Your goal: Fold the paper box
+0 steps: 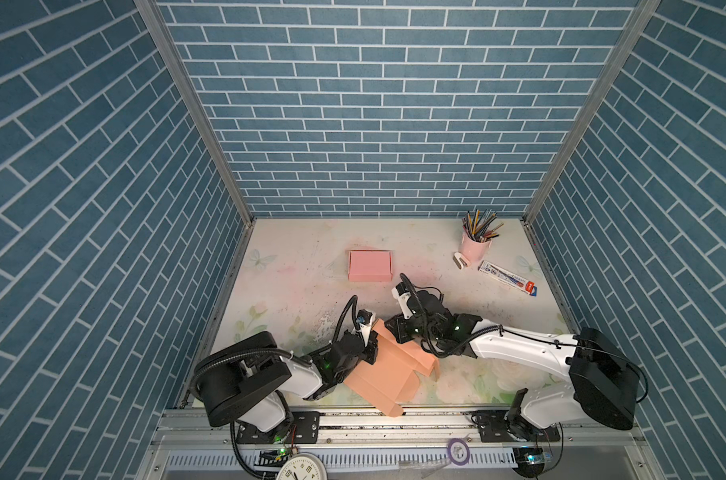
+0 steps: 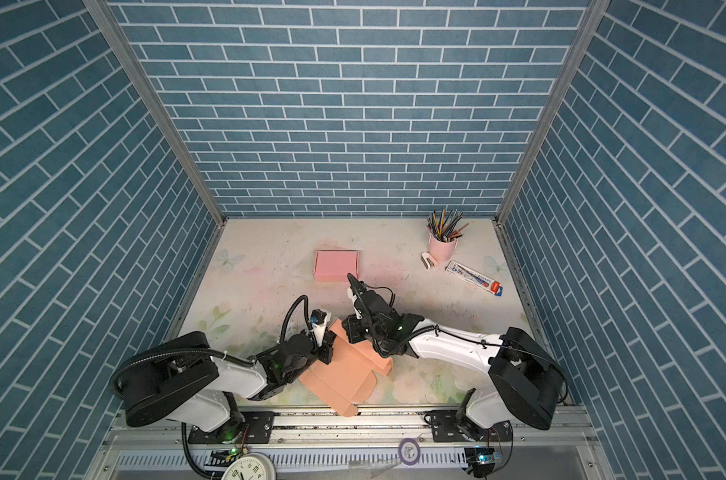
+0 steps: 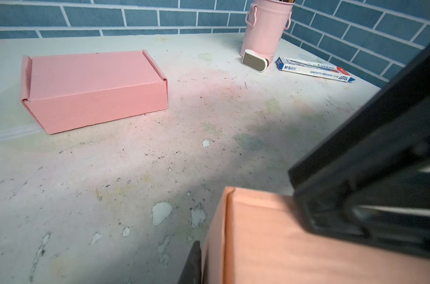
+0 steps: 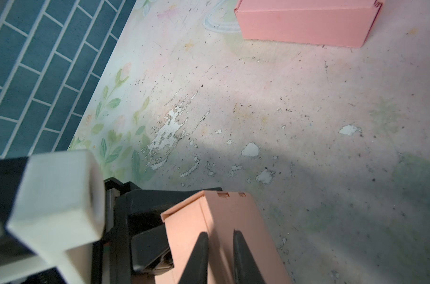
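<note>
While one wall of the box (image 1: 388, 370) already stands folded, we judge the task less than half done: the other panels and flaps lie spread at the lower middle of both top views, with the lid not yet closed. The right gripper (image 4: 220, 234) pinches that wall, fingers narrow. The left gripper (image 1: 370, 347) meets the box's upper-left edge, and only one finger (image 3: 193, 260) shows, so we cannot tell its grip
</note>
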Available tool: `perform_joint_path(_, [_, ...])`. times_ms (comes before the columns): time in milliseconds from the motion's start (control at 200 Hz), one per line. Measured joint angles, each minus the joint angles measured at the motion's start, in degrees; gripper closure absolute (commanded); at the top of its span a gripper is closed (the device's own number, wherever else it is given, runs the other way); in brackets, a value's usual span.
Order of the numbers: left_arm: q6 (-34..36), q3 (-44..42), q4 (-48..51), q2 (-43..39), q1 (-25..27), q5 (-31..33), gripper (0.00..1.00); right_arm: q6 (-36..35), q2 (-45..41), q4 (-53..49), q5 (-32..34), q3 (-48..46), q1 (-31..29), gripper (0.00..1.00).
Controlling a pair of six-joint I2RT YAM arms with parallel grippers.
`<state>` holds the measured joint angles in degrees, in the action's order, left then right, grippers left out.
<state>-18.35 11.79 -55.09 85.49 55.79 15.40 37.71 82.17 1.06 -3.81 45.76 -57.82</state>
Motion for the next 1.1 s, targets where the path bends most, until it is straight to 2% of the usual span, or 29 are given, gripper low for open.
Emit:
perform_joint_path(270, [0.2,0.0,1.7,-1.0,0.0,0.0,0.91,-0.1,0.0,-1.3,0.4,0.9,0.0,0.79])
perform_joint_path(410, [-0.6,0.0,4.9,-3.6,-0.5,-0.1,0.91,-1.1,-0.2,-7.2,1.8,4.2,0.0,0.74])
perform_joint_path(545, [-2.2,0.2,7.5,-7.1,-3.1,-0.6,0.91,-3.2,-3.4,-14.3,6.1,7.8,-0.5,0.71])
perform_joint_path(720, [-4.6,0.5,12.3,-12.2,-10.5,-4.2,0.91,-5.4,-12.5,-18.3,12.0,10.3,-2.8,0.85])
perform_joint_path(830, [-6.0,2.8,17.8,-14.3,-14.0,-6.0,0.91,-6.2,-16.0,-19.7,14.0,10.9,-3.5,0.89])
perform_joint_path(970, [-8.3,6.1,23.3,-15.1,-15.8,-7.3,0.91,-7.7,-15.0,-22.7,15.4,13.0,-4.1,0.97])
perform_joint_path(1100, [-10.3,6.6,26.2,-15.7,-16.1,-7.3,0.91,-9.1,-11.6,-24.8,17.4,15.2,-4.8,0.98])
